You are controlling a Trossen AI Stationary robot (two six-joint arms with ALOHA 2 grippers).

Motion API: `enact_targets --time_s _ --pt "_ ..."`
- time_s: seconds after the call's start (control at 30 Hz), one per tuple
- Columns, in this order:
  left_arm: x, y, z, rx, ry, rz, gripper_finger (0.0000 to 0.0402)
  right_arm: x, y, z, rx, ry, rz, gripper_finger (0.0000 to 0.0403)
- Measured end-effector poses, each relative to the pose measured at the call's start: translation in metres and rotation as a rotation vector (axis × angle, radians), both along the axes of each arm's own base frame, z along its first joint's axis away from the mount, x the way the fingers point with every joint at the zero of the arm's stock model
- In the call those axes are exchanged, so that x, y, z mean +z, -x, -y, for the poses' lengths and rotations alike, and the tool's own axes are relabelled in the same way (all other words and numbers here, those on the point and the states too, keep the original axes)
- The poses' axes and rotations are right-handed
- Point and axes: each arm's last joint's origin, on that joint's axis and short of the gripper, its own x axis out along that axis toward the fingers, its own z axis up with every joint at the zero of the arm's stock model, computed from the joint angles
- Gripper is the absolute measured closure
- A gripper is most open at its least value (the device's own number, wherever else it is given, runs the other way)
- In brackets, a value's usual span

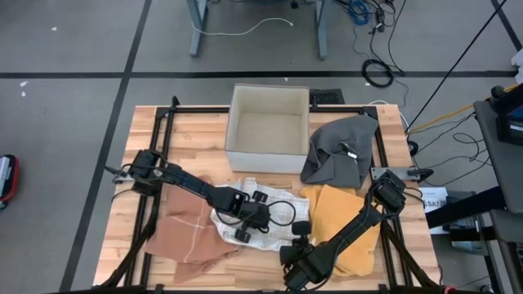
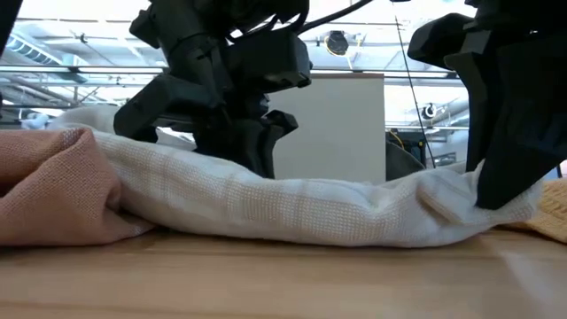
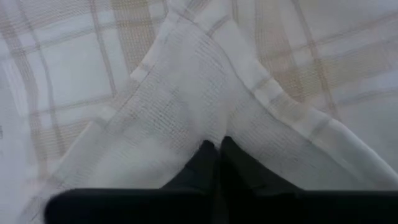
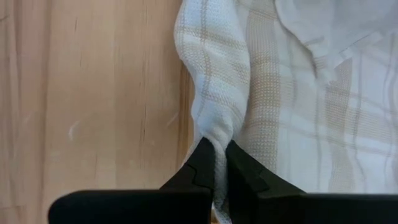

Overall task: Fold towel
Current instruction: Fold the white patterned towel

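A white towel with beige checks (image 1: 263, 214) lies crumpled on the wooden table between both arms. In the low view it forms a long low mound (image 2: 301, 208). My left gripper (image 1: 248, 227) is down on the towel's middle, shut on a raised ridge of cloth (image 3: 205, 93). My right gripper (image 1: 297, 238) is at the towel's near right side, shut on a bunched edge (image 4: 211, 93) beside bare wood (image 4: 93, 93). My left gripper pinches a raised ridge of the white towel (image 3: 214, 132) between its two fingers, slanting down from above and from the table's left. The cloth puckers up toward the fingertips and the rest lies on the table. My right gripper pinches a narrow bunched fold at the towel's edge (image 4: 215, 134) between its two fingers, slanting down from above. The fold runs away from the fingertips along the bare wood. The towel there is lifted a little (image 2: 456, 190), and the rest lies on the table.
A pink-brown cloth (image 1: 186, 233) lies at the left, touching the towel. A yellow cloth (image 1: 347, 220) lies at the right under the right arm. A grey cloth (image 1: 339, 147) and an open white box (image 1: 270, 151) stand at the far side.
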Motion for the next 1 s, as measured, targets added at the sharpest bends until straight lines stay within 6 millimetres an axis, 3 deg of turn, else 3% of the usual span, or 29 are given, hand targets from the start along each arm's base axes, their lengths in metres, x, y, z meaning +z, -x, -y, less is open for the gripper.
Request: enact_targets --time_s 0.23,0.6,0.77,0.87,1.0 --pt "0.006 0.004 -0.001 0.005 -0.028 -0.005 0.0398 -0.001 0.0 0.0 -0.002 -0.005 0.0 0.0392" --pt "0.057 0.034 -0.004 0.064 -0.094 -0.018 0.04 -0.021 0.004 0.004 -0.028 -0.031 -0.007 0.0392" --pt "0.052 0.049 -0.01 0.132 -0.151 -0.185 0.0401 -0.02 0.0 0.004 -0.033 -0.025 0.043 0.0392" --pt "0.047 0.068 -0.018 0.172 -0.251 -0.357 0.0401 -0.021 0.009 0.0 -0.021 -0.06 -0.042 0.0392" --pt "0.051 0.074 -0.019 0.236 -0.339 -0.364 0.0401 -0.02 0.008 0.001 -0.025 -0.071 -0.049 0.0392"
